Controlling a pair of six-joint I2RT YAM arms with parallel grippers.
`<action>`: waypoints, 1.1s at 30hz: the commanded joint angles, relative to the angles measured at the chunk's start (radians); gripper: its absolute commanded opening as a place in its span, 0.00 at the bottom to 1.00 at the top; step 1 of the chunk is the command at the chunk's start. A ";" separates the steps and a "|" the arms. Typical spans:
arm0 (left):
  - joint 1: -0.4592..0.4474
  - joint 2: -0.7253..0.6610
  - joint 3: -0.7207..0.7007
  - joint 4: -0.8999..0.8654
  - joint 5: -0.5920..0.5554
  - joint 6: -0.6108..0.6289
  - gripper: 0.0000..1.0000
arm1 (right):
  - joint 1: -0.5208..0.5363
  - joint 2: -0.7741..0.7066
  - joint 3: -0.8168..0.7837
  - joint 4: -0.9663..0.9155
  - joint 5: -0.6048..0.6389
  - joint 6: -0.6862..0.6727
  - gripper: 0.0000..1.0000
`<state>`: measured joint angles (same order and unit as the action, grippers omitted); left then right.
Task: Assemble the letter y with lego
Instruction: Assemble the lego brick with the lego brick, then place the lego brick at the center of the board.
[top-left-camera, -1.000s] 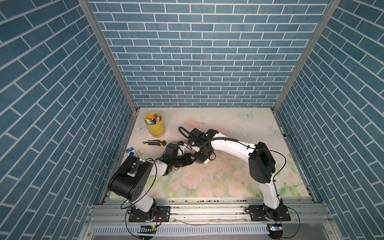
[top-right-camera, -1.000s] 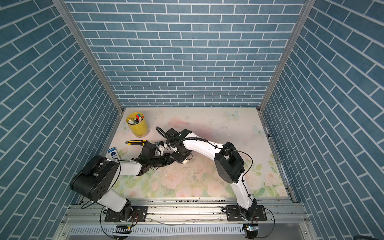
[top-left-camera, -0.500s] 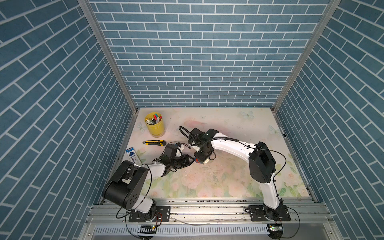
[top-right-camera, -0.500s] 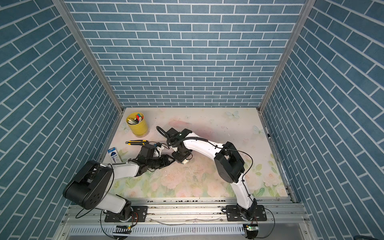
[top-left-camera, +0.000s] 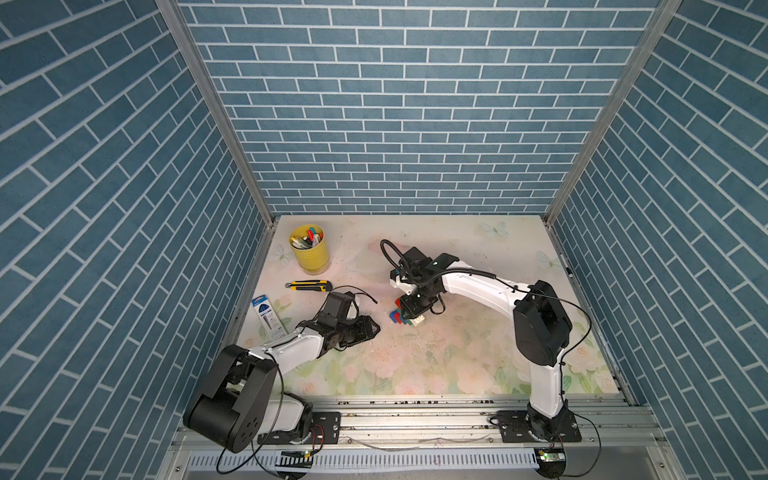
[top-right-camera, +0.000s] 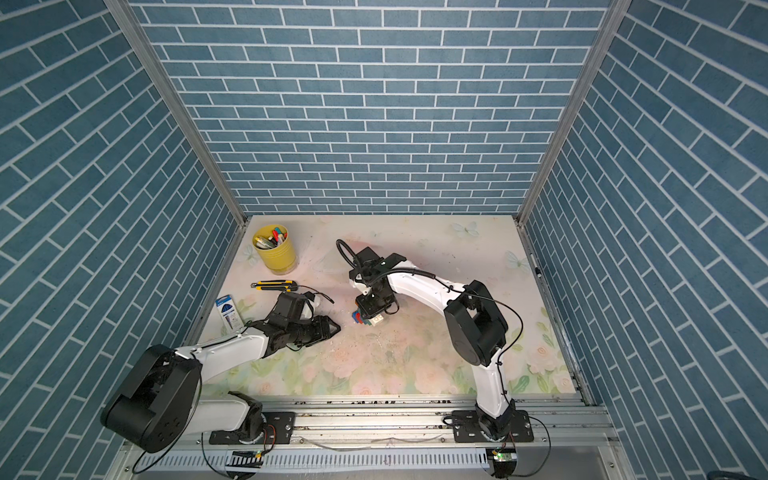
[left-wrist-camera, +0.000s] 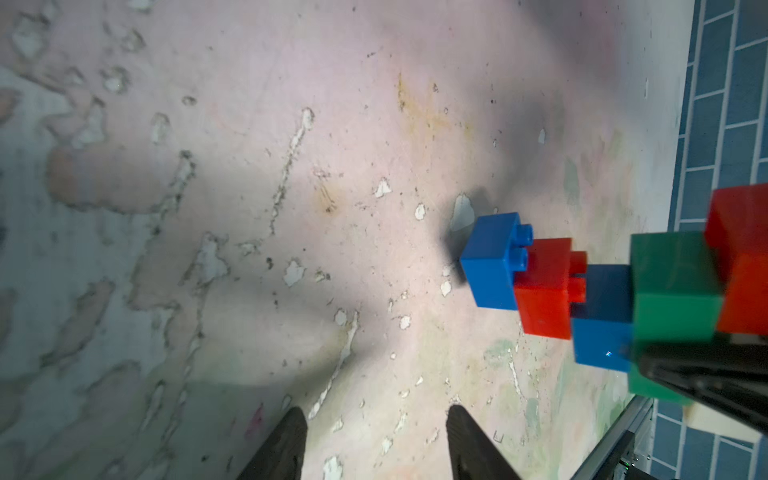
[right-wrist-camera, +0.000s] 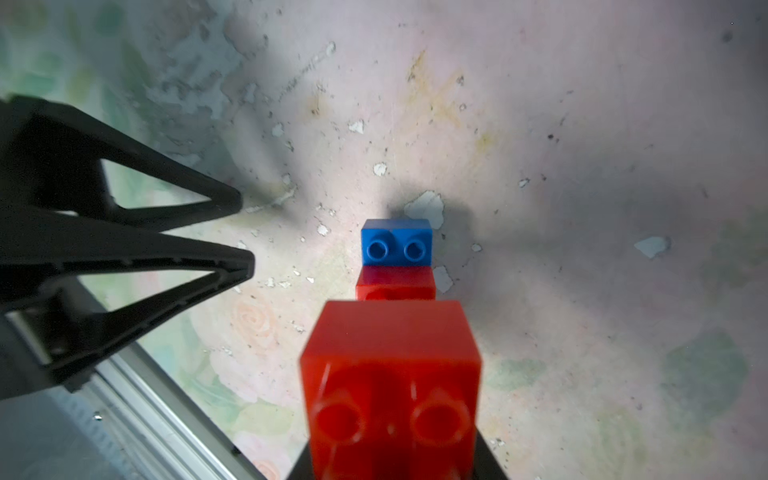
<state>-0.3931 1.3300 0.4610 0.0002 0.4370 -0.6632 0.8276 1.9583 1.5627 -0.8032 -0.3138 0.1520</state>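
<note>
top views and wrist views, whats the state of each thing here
multicolour lego brick cluster: joined, gripped
right gripper: fingers shut on the cluster
left gripper: fingers apart, empty
yellow cylindrical cup: upright, holding pens
yellow-and-black utility knife: lying flat
blue flat packet: lying flat

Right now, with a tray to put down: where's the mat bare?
Bare: front strip by the rail, between the arms; back right, beyond the right arm. Crowded: cup, knife, packet at left; left gripper and lego Y in the right gripper mid-mat.
</note>
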 joint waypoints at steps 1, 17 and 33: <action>0.006 0.003 -0.005 -0.092 -0.037 0.009 0.57 | -0.039 -0.071 -0.047 0.104 -0.189 0.017 0.27; 0.006 0.031 0.007 -0.101 -0.039 0.002 0.57 | -0.175 0.043 -0.164 0.353 -0.642 0.038 0.30; 0.006 0.047 0.003 -0.099 -0.042 0.001 0.57 | -0.224 0.172 -0.136 0.357 -0.717 0.030 0.37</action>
<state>-0.3923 1.3476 0.4828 -0.0235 0.4309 -0.6647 0.6163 2.1071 1.4086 -0.4549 -0.9859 0.1879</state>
